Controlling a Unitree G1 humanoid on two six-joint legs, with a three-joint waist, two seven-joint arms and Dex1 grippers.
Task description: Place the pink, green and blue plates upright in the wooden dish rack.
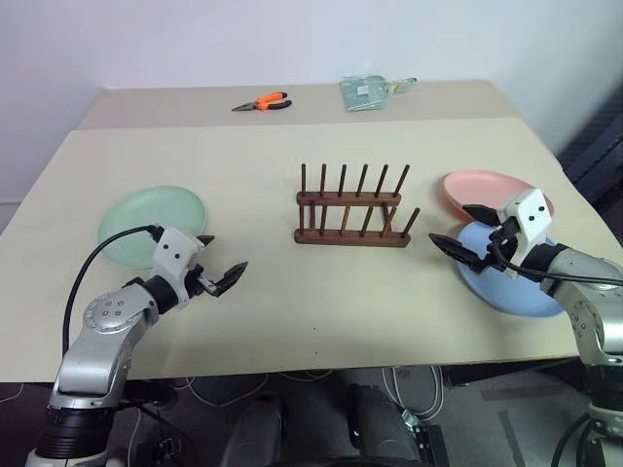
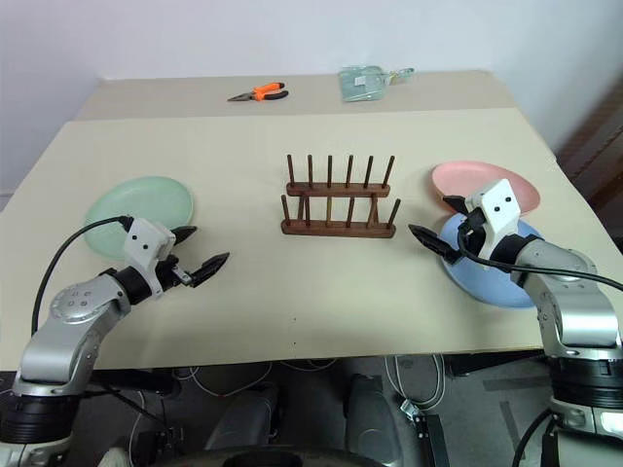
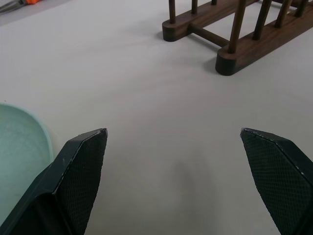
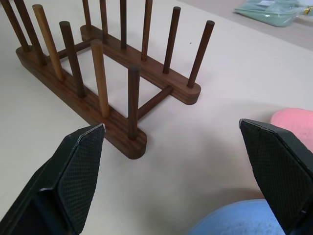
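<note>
**Rack empty, three plates flat, both grippers spread**

At the middle of the bench (image 1: 243, 321) stands the wooden dish rack (image 1: 352, 206), its pegs upright and every slot unfilled. None of the plates is in it yet. The green plate (image 1: 146, 222) lies flat well to the rack's left; the pink plate (image 1: 487, 187) and the blue plate (image 1: 501, 277) lie flat to its right, the pink one farther back and the two overlapping or touching at their edges, though I cannot tell which sits on top.

The left gripper (image 1: 222, 265) hovers just beside the green plate with its fingers wide apart and nothing between them. The right gripper (image 1: 467, 232) hangs over the blue plate's near-rack edge, fingers likewise spread and empty.

Likely trouble: the plates are shallow and lie flush, so a finger may skid over a rim instead of getting under it. Lifting the blue plate could drag the pink one along. A tilted plate could also knock the light rack sideways.

Orange-handled pliers (image 1: 265, 101) and a clear packet (image 1: 370, 91) lie far back, out of the way.
</note>
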